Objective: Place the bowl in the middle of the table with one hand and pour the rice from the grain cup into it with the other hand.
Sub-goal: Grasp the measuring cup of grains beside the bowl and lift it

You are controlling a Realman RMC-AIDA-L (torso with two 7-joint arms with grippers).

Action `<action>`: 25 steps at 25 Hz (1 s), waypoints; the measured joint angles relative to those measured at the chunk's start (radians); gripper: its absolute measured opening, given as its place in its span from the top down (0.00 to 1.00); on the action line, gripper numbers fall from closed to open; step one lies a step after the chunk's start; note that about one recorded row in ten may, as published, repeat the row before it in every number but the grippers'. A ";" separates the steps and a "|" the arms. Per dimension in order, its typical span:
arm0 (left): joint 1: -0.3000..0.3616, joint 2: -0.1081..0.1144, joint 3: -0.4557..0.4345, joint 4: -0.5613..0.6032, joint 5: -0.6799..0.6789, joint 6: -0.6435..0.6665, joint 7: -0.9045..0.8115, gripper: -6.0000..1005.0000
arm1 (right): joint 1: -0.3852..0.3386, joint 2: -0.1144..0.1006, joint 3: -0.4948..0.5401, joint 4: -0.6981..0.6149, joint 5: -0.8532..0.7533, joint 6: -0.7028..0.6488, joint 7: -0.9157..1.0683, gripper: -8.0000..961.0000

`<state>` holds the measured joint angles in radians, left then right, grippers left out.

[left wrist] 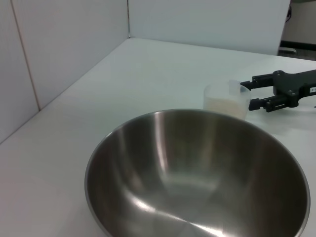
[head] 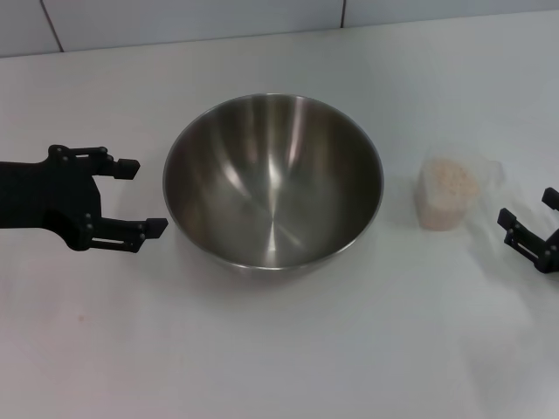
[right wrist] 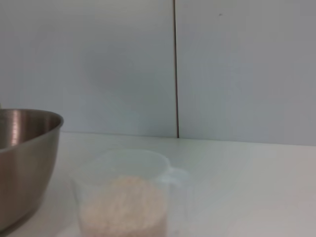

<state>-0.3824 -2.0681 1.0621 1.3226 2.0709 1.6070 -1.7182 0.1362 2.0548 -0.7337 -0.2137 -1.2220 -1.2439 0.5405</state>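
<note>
The steel bowl (head: 272, 179) stands upright and empty in the middle of the white table (head: 288, 349). It also shows in the left wrist view (left wrist: 197, 173) and the right wrist view (right wrist: 22, 168). My left gripper (head: 140, 197) is open just left of the bowl's rim, not touching it. The clear grain cup (head: 447, 194) stands upright to the right of the bowl, with rice (head: 451, 180) filling its lower part. The cup (left wrist: 226, 100) (right wrist: 123, 197) shows in both wrist views. My right gripper (head: 527, 218) is open a little to the right of the cup, apart from it; it shows in the left wrist view (left wrist: 252, 93).
A white tiled wall (head: 192, 22) runs along the table's far edge. A white side wall (left wrist: 59, 54) stands beyond the bowl in the left wrist view. Bare tabletop lies in front of the bowl and cup.
</note>
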 joint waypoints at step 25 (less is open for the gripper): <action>-0.010 -0.001 0.002 -0.031 0.005 -0.046 -0.007 0.14 | 0.099 0.021 0.016 -0.038 0.001 0.057 0.026 0.27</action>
<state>-0.3927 -2.0687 1.0644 1.2913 2.0758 1.5614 -1.7251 0.2348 2.0761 -0.7181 -0.2519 -1.2208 -1.1869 0.5660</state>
